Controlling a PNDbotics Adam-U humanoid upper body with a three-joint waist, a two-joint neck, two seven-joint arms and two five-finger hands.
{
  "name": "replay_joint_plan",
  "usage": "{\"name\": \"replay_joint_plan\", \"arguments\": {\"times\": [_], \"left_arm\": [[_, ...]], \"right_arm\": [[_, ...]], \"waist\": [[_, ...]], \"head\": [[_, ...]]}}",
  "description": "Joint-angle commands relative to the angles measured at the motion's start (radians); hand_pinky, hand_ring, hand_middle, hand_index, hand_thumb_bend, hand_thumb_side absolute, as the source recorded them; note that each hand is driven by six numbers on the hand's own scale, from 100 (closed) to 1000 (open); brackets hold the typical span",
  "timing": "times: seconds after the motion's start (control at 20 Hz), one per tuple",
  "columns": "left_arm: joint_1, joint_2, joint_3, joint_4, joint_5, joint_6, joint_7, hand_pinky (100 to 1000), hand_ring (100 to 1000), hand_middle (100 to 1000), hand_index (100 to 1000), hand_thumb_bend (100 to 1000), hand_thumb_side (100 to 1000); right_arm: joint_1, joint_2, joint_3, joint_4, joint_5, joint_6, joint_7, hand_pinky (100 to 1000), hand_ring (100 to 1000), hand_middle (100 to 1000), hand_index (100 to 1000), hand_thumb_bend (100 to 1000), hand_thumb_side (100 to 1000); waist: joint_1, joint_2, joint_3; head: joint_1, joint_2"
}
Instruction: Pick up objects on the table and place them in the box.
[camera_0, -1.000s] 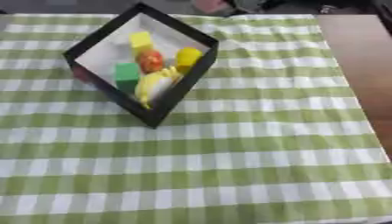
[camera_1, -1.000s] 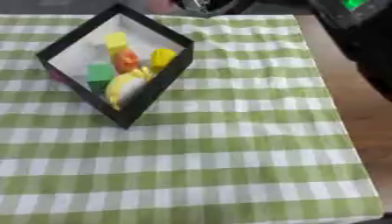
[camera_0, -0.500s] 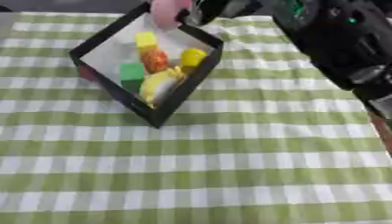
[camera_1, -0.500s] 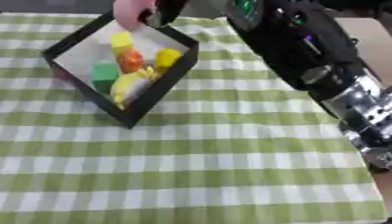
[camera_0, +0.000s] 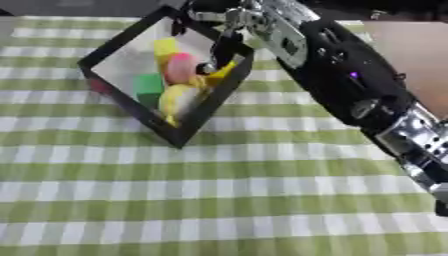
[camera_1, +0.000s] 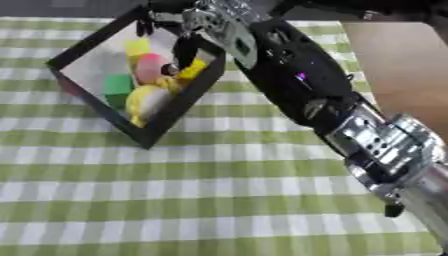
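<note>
Green-and-white checked cloth (camera_0: 219, 200) covers the table before us, with bare brown wood (camera_1: 398, 65) showing past its right edge. We take the black box (camera_0: 197, 122) as our landmark: it sits askew near the far left of the cloth, one corner pointing towards us.

Inside the box we see a pink object (camera_0: 181, 67) near the middle, a yellow block (camera_0: 165, 47) just behind it, a green cube (camera_0: 149, 84) to its left, and a larger pale yellow piece (camera_0: 178, 97) lying towards the box's near corner. Another small yellow piece (camera_1: 193, 67) rests against the box's right wall.

Our right arm (camera_0: 359, 95) stretches in from the lower right, crossing the cloth diagonally and ending over the box's right wall. Our right hand (camera_0: 226, 47) hangs down into the box, its dark fingers right beside the pink object. Those fingers are not curled round the pink object but merely next to it, and they are spread wide. Our left hand shows in neither view.
</note>
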Motion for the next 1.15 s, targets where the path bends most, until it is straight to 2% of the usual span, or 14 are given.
{"name": "replay_joint_plan", "arguments": {"times": [0.05,0.15,0.2,0.3,0.35,0.5,0.55,0.7,0.8,0.95,1.1,1.15], "left_arm": [[-0.009,0.016,0.004,-0.019,0.003,0.003,-0.002,825,792,792,770,267,572],[-0.008,0.017,0.004,-0.019,0.003,0.003,-0.002,825,792,792,770,268,572],[-0.006,0.018,0.005,-0.019,0.002,0.003,-0.002,825,792,792,770,257,582],[0.000,0.020,0.007,-0.019,0.001,0.003,0.001,825,792,791,770,268,572],[0.004,0.021,0.009,-0.019,0.000,0.004,0.003,825,792,791,770,269,572],[0.013,0.022,0.015,-0.019,-0.002,0.004,0.011,825,792,792,770,268,574],[0.016,0.022,0.016,-0.019,-0.003,0.005,0.012,825,792,792,770,267,575],[0.024,0.024,0.019,-0.019,-0.005,0.006,0.016,825,792,792,770,266,576],[0.026,0.023,0.022,-0.019,-0.006,0.007,0.019,825,792,792,770,267,577],[0.030,0.022,0.023,-0.019,-0.005,0.013,0.022,824,792,792,770,265,583],[0.038,0.017,0.029,-0.019,-0.002,0.022,0.030,825,791,791,769,264,590],[0.041,0.015,0.030,-0.019,0.001,0.026,0.033,825,791,791,769,263,593]], "right_arm": [[-0.022,-0.027,-0.024,-0.023,0.007,0.003,-0.030,879,876,792,887,557,426],[-0.026,-0.043,-0.030,-0.042,-0.013,0.014,-0.042,873,869,788,882,523,387],[-0.026,-0.057,-0.035,-0.060,-0.032,0.027,-0.048,867,860,781,876,487,340],[-0.020,-0.097,-0.046,-0.119,-0.079,0.061,-0.062,863,854,776,869,460,310],[-0.013,-0.124,-0.055,-0.159,-0.109,0.081,-0.070,858,848,770,864,387,270],[0.031,-0.211,-0.104,-0.310,-0.229,0.170,-0.112,849,834,756,855,269,255],[0.051,-0.239,-0.128,-0.363,-0.269,0.206,-0.133,843,824,747,850,205,242],[0.130,-0.319,-0.210,-0.528,-0.430,0.299,-0.209,840,820,741,844,100,219],[0.205,-0.367,-0.262,-0.633,-0.539,0.345,-0.268,835,813,732,834,100,242],[0.337,-0.408,-0.330,-0.761,-0.675,0.384,-0.364,830,807,725,826,100,323],[0.469,-0.400,-0.399,-0.844,-0.778,0.407,-0.461,828,806,724,825,100,443],[0.503,-0.390,-0.417,-0.861,-0.805,0.413,-0.488,828,807,726,825,100,510]], "waist": [[-0.003,-0.009,-0.003],[-0.002,-0.011,-0.006],[-0.002,-0.012,-0.008],[-0.003,-0.016,-0.013],[-0.004,-0.018,-0.017],[-0.005,-0.021,-0.029],[-0.005,-0.022,-0.034],[-0.002,-0.023,-0.047],[-0.002,-0.023,-0.055],[0.001,-0.020,-0.062],[0.008,-0.019,-0.069],[0.010,-0.019,-0.071]], "head": [[0.005,-0.014],[0.007,-0.013],[0.009,-0.012],[0.016,-0.010],[0.020,-0.009],[0.033,-0.008],[0.040,-0.008],[0.054,-0.007],[0.058,-0.007],[0.068,-0.015],[0.082,-0.018],[0.087,-0.019]]}}
